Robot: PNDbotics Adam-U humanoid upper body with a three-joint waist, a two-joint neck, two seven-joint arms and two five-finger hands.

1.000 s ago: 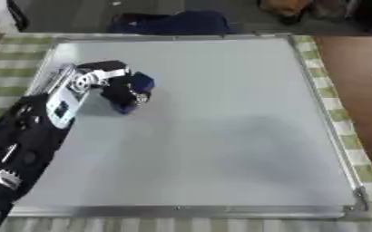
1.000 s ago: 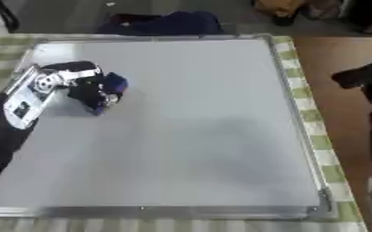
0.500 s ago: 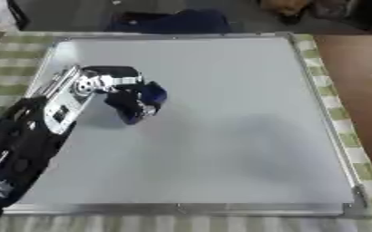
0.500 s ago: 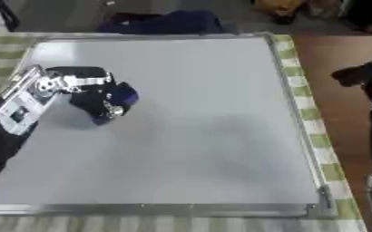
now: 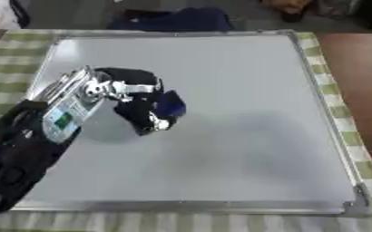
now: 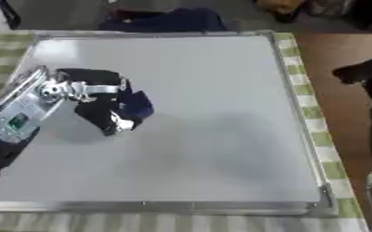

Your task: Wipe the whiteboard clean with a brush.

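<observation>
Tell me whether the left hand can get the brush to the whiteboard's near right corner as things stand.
Probably yes. The left hand already holds the dark blue brush above the whiteboard, and the bare board between it and the near right corner has nothing lying on it. Whether the arm stretches that far cannot be told.

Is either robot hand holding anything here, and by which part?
The left robot hand is curled around a dark blue brush above the whiteboard; the exact part gripped cannot be told.
</observation>
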